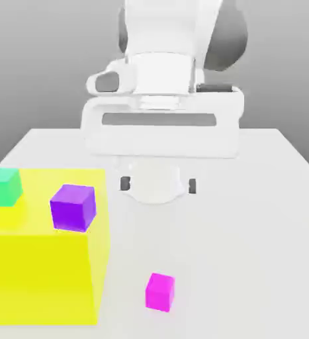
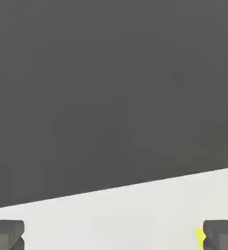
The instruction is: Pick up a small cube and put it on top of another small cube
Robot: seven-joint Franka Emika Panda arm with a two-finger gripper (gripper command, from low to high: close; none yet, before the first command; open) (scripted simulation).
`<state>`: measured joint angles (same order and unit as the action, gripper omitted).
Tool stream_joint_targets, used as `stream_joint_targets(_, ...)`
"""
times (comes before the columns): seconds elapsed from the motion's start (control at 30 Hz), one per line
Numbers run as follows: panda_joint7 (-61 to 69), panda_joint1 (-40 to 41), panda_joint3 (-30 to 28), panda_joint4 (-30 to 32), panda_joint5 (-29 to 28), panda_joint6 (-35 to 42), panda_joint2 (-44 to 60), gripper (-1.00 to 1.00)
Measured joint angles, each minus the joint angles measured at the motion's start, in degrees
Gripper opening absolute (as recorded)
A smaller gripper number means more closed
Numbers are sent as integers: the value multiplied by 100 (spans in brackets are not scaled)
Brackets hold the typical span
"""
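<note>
While the arm stands at the far side of the white counter (image 1: 249, 218), the scene reads as follows.

Claw (image 1: 157, 185): hangs above the counter with its two dark fingertips (image 1: 124, 183) spread wide; nothing lies between them. In the hand view the claw (image 2: 114, 235) shows one dark fingertip at each lower corner, with bare counter (image 2: 115, 215) between them.

Small cube (image 1: 160, 291): plain bright magenta, resting on the counter well apart from the claw, on the side nearer the exterior camera and almost straight out from the gap between the fingertips. It touches nothing else.

Purple cube (image 1: 73, 207): larger than the small cube, seated on top of the yellow block (image 1: 44, 278) near its edge, toward the exterior view's left of the claw and a little nearer the camera.

Green cube (image 1: 2, 187): also on the yellow block, farther from the claw than the purple cube, at the exterior view's left edge.

Yellow block: a large flat-topped body on the counter, wholly to the exterior view's left of the claw. A sliver of yellow (image 2: 200, 238) appears beside one fingertip in the hand view.

Small cube to yellow block: apart, with bare counter between them.
</note>
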<state>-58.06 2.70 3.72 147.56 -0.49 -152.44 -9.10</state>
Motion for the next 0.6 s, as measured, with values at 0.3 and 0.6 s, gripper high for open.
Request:
stream_joint_targets(0.3, -612, -70, -45, 613, -145, -1124, 1871, 0)
stream_joint_targets(0.6, -726, -215, -218, 449, -275, -1901, 2850, -100)
